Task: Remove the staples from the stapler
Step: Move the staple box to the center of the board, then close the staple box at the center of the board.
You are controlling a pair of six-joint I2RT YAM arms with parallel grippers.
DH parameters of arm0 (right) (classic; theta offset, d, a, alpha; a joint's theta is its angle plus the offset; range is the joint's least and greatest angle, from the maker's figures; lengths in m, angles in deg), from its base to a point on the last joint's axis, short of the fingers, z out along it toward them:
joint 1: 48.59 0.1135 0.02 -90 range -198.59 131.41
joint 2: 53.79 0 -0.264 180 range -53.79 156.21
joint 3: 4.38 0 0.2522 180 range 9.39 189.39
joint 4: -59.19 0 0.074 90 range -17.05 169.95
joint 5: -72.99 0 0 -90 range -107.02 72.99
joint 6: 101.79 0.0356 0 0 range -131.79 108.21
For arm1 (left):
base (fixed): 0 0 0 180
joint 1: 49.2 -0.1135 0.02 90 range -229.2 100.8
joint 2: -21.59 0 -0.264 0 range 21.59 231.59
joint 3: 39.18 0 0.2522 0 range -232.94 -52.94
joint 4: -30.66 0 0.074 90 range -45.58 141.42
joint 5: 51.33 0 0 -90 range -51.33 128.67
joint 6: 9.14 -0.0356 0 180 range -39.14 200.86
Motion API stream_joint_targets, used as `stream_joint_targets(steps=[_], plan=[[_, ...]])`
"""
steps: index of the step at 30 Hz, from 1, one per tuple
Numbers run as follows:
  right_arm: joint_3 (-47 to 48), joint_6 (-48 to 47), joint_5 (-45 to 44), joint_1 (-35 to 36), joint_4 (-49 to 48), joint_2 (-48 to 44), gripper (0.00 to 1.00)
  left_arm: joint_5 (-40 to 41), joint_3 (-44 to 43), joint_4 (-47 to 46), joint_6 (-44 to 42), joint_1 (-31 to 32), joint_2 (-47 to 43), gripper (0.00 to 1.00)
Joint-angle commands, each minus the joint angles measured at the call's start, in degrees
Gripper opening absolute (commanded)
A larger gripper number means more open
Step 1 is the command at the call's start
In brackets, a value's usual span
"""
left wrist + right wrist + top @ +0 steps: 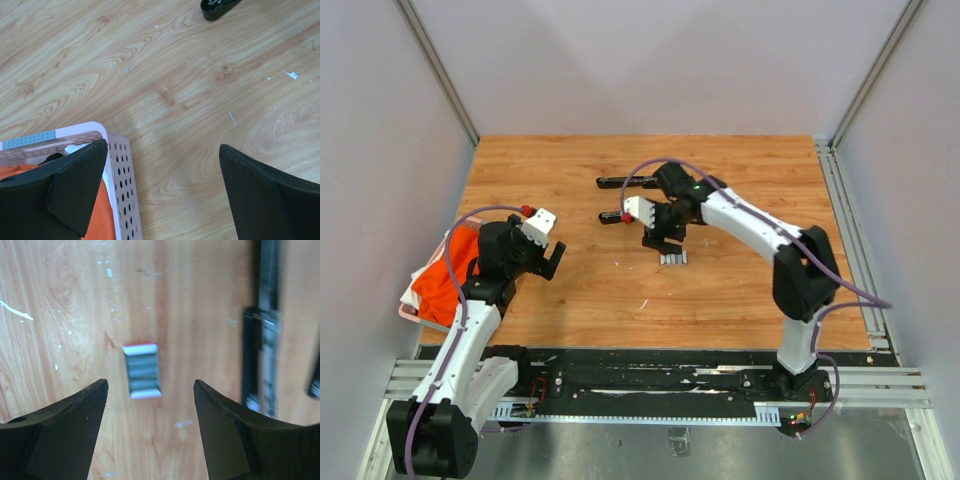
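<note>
The black stapler (620, 182) lies opened out at the back middle of the table, and its long metal channel shows at the right of the right wrist view (264, 340). A small white box with a red edge (142, 371) lies on the wood and holds grey staple strips; it also shows in the top view (673, 258). A tiny silvery staple piece (183, 424) lies just near of the box. My right gripper (150, 384) (662, 238) is open and empty, hovering over the box. My left gripper (162, 192) (542, 258) is open and empty at the left.
A pink perforated basket (120, 190) (408, 312) with orange cloth (455, 275) sits at the table's left edge, under my left gripper's left finger. One black stapler end (217, 7) shows at the top of the left wrist view. White flecks dot the wood.
</note>
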Motion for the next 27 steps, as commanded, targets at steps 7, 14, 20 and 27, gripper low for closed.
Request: stream_joint_targets(steps=[7,14,20,27], plan=[[-10.22,12.13,19.57,-23.05,-8.43,-19.89,0.73,-0.27,0.35,-1.81,-0.32,-0.37,0.22,0.98],[-5.35,18.45,21.75,-38.54,-6.02,-11.04,0.74,-0.61,0.19,-1.55,-0.11,-0.37,0.1,0.98],[8.75,23.36,21.34,-48.56,0.89,6.49,0.75,-0.52,0.08,-1.3,0.02,-0.37,-0.3,0.98],[18.37,22.7,16.51,-50.4,2.3,16.15,0.74,-0.36,0.17,-1.37,-0.06,-0.37,-0.1,0.98]])
